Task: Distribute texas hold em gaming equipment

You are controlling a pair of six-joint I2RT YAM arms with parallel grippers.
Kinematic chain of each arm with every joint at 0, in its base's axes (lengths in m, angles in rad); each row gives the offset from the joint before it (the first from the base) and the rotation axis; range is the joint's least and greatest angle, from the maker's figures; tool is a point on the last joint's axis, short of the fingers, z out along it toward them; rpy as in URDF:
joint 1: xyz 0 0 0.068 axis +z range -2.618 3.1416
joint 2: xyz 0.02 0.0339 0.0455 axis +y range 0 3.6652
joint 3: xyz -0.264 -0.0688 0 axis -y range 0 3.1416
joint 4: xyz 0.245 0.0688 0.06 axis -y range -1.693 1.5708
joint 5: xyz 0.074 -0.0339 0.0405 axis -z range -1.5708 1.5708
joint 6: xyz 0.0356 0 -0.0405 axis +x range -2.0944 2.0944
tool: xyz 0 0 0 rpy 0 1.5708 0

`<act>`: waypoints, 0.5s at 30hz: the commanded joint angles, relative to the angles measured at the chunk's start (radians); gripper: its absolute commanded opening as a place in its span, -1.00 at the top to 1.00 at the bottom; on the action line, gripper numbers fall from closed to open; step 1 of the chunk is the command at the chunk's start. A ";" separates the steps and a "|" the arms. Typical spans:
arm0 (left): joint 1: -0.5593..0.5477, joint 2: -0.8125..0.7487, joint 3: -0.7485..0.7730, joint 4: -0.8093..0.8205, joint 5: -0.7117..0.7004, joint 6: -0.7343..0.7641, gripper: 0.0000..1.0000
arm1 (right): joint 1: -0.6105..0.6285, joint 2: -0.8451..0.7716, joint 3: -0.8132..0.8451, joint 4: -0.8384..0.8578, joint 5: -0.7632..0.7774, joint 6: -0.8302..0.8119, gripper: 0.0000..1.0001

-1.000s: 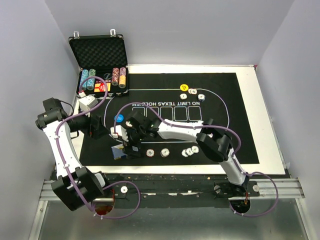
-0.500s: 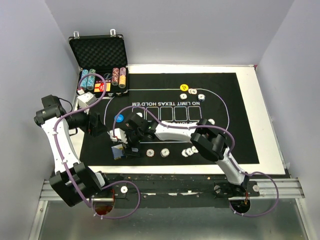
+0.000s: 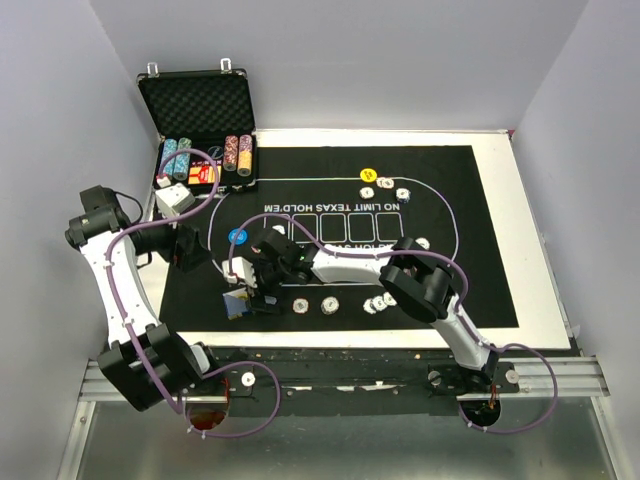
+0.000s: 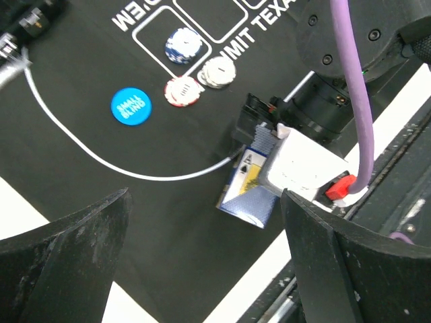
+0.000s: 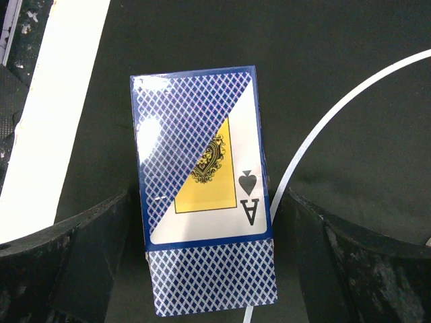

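A blue-backed card deck box with an ace of spades on it lies flat on the near left part of the mat; it also shows in the top view and the left wrist view. My right gripper is open, its fingers straddling the deck with small gaps on both sides. My left gripper is open and empty above the mat's left edge. A blue button and three chips lie near the deck. More chips sit along the near side; a yellow button and chips sit far. I see no triangular marker.
The black mat printed "NO LIMIT TEXAS HOLD'EM" covers the white table. An open foam-lined case at the back left holds stacks of chips. The right arm stretches across the mat's middle. Grey walls stand on both sides.
My left arm has drawn back to the left, its gripper shifting slightly away from the deck. My right gripper has stayed over the deck, which has not moved.
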State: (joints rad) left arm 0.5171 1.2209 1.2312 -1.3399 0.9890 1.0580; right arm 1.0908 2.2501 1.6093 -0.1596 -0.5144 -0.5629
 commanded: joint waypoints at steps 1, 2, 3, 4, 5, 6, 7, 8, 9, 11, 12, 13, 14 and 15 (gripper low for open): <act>0.006 0.041 0.096 -0.275 0.046 0.132 -0.98 | -0.008 0.000 -0.045 0.023 -0.006 0.015 -0.99; 0.006 0.042 0.103 -0.275 0.048 0.126 -0.98 | -0.009 0.006 -0.043 0.023 -0.006 0.017 -0.97; 0.004 0.035 0.105 -0.272 0.046 0.128 -0.98 | -0.009 0.011 -0.043 0.026 -0.004 0.020 -0.96; 0.006 0.028 0.102 -0.272 0.045 0.129 -0.98 | -0.009 0.016 -0.039 0.028 -0.001 0.021 -0.95; 0.006 0.019 0.099 -0.269 0.043 0.129 -0.98 | -0.009 0.020 -0.037 0.029 -0.001 0.024 -0.92; 0.006 0.009 0.094 -0.260 0.042 0.123 -0.98 | -0.009 0.023 -0.035 0.028 -0.001 0.024 -0.89; 0.006 0.002 0.088 -0.249 0.037 0.113 -0.98 | -0.011 0.025 -0.034 0.028 -0.001 0.027 -0.84; 0.006 -0.003 0.088 -0.243 0.034 0.106 -0.98 | -0.009 0.025 -0.035 0.028 0.004 0.028 -0.80; 0.006 -0.007 0.088 -0.240 0.031 0.102 -0.98 | -0.009 0.023 -0.037 0.026 0.005 0.028 -0.75; 0.006 -0.008 0.096 -0.245 0.031 0.099 -0.98 | -0.009 0.016 -0.046 0.026 0.010 0.024 -0.64; 0.006 -0.006 0.100 -0.245 0.031 0.100 -0.98 | -0.009 0.011 -0.048 0.026 0.013 0.024 -0.58; 0.006 -0.006 0.106 -0.248 0.033 0.099 -0.98 | -0.011 0.008 -0.049 0.025 0.016 0.027 -0.49; 0.006 -0.004 0.109 -0.248 0.034 0.099 -0.98 | -0.011 0.006 -0.048 0.026 0.017 0.031 -0.40; 0.006 -0.006 0.111 -0.249 0.037 0.097 -0.98 | -0.011 0.005 -0.049 0.026 0.020 0.038 -0.26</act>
State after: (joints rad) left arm 0.5171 1.2274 1.3148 -1.3396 0.9894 1.1351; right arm 1.0847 2.2494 1.5871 -0.1204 -0.5247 -0.5259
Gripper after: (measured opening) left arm 0.990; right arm 0.759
